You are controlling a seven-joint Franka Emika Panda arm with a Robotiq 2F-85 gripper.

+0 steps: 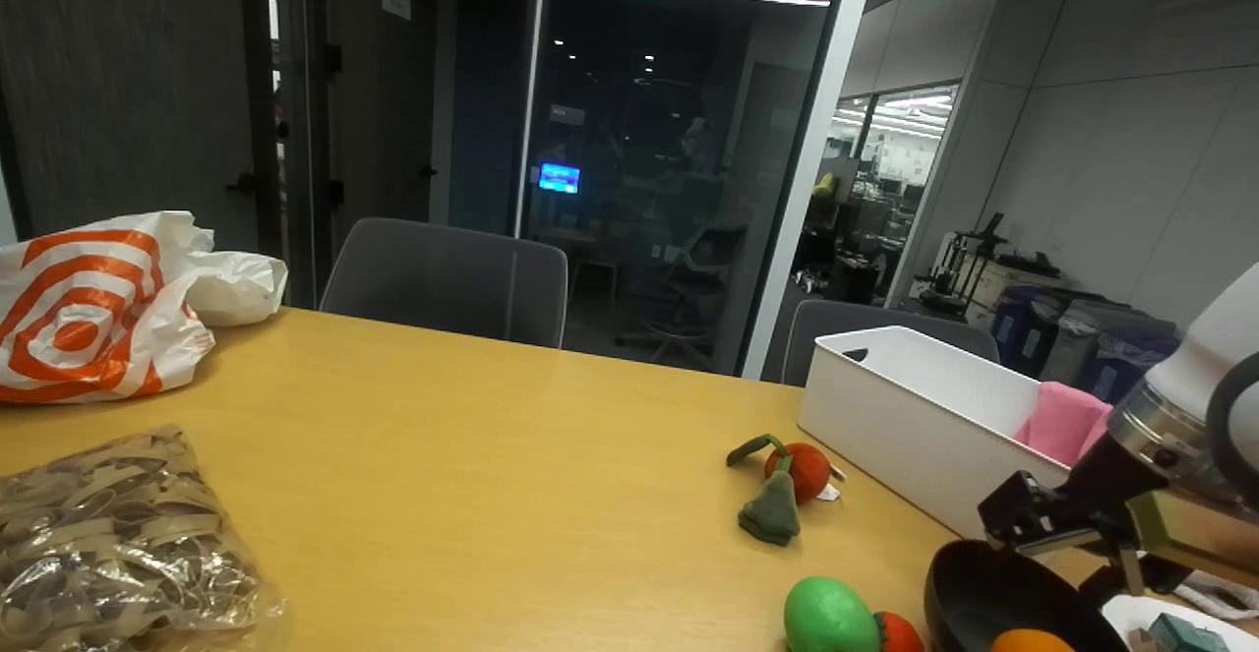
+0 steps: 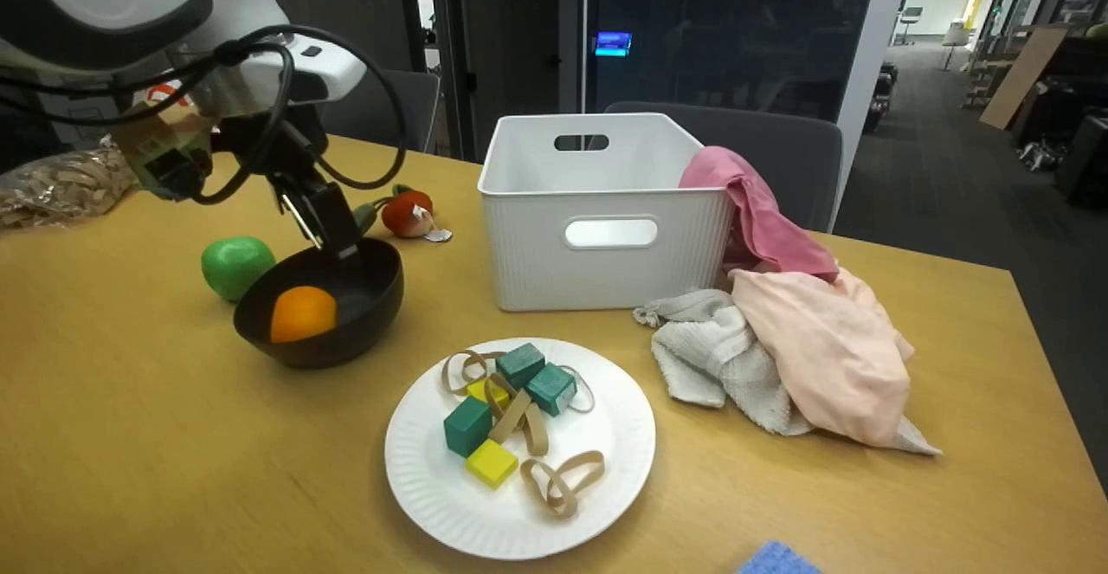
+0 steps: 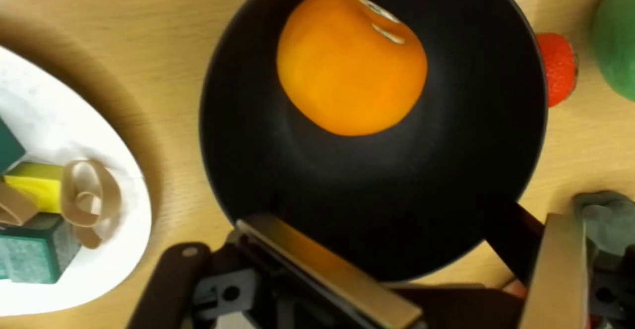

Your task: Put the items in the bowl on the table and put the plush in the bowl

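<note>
The black bowl [image 2: 381, 314] stands on the tan table [image 1: 492, 495] and holds an orange fruit [image 3: 352, 66]. A green ball [image 2: 238, 267] and a red piece like a strawberry [image 1: 897, 632] lie on the table beside the bowl; the red piece also shows in the wrist view [image 3: 558, 71]. The grey-green and red plush [image 1: 802, 475] lies on the table near the white bin, partly hidden by the arm in an exterior view [image 2: 407, 213]. My gripper [image 3: 397, 230] is open and empty, low over the bowl's edge, its fingers spread apart.
A white bin [image 2: 606, 254] with pink cloth [image 2: 762, 210] stands behind the bowl. A white plate [image 2: 623, 461] holds blocks and rubber bands. Grey and peach cloths [image 2: 822, 349] lie beside it. A bag of bands [image 1: 118, 554] and a shopping bag [image 1: 89, 308] are farther off.
</note>
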